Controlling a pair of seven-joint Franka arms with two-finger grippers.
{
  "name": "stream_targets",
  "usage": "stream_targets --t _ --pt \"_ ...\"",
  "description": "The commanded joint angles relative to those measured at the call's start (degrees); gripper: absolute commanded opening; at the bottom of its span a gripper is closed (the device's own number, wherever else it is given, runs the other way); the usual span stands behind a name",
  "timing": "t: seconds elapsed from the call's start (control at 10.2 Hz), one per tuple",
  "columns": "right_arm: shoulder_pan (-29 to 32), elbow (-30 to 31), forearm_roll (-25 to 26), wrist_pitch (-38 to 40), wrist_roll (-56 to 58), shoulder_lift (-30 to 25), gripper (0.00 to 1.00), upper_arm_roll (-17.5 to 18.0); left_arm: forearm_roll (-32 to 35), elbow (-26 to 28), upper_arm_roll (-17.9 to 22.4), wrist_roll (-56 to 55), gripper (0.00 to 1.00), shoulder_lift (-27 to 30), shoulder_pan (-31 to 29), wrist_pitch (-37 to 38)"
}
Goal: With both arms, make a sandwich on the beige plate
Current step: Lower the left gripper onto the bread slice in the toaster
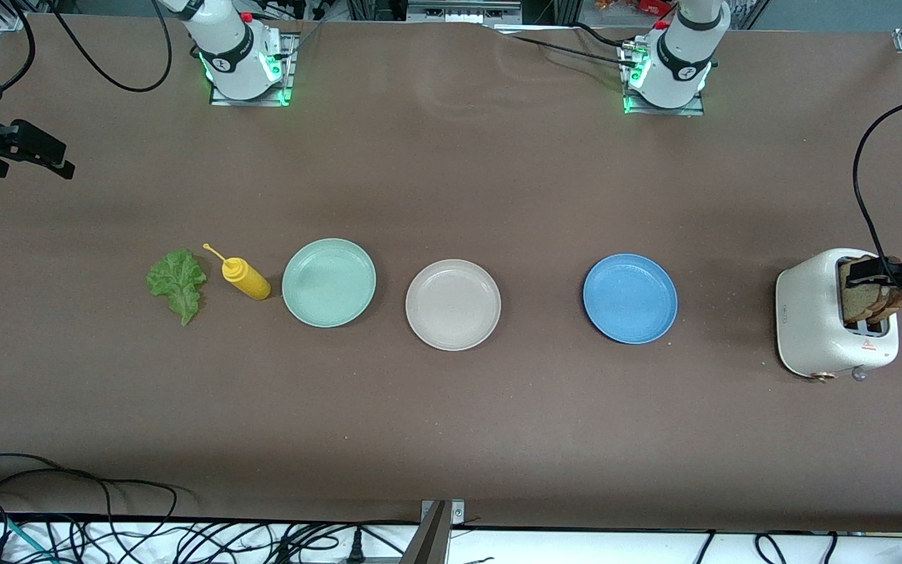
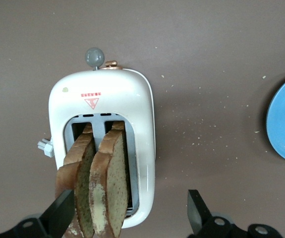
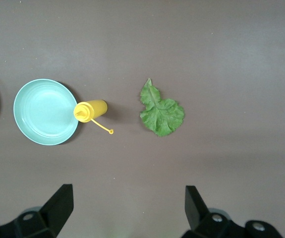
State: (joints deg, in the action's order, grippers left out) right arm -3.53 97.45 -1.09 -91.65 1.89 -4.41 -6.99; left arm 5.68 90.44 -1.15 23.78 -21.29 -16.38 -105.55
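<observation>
The beige plate (image 1: 452, 304) lies bare at the table's middle. Two brown bread slices (image 1: 874, 301) stand up out of a white toaster (image 1: 819, 321) at the left arm's end of the table. They also show in the left wrist view (image 2: 100, 188). My left gripper (image 1: 882, 274) (image 2: 130, 213) is open just over the toaster. One finger (image 2: 63, 213) is next to the outer slice and the other is well clear of the toaster. The green lettuce leaf (image 1: 178, 283) (image 3: 161, 111) lies flat on the table at the right arm's end. My right gripper (image 1: 55, 160) (image 3: 127, 206) is open and empty, high over that end.
A mint-green plate (image 1: 329, 282) and a yellow squeeze bottle (image 1: 246, 278) on its side lie between the lettuce and the beige plate. A blue plate (image 1: 629, 298) lies between the beige plate and the toaster. Cables run along the table's front edge.
</observation>
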Motion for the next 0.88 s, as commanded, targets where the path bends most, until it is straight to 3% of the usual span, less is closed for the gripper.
stream_targets --t 0.0,0.79 --pt "-0.1 -0.2 0.6 0.9 0.1 -0.6 1.00 0.0 0.5 2.8 -0.5 0.7 1.00 0.8 -1.2 -2.8" --pt "-0.1 -0.2 0.6 0.9 0.1 -0.6 1.00 0.0 -1.4 6.6 -0.6 -1.4 1.00 0.5 -2.0 -4.8"
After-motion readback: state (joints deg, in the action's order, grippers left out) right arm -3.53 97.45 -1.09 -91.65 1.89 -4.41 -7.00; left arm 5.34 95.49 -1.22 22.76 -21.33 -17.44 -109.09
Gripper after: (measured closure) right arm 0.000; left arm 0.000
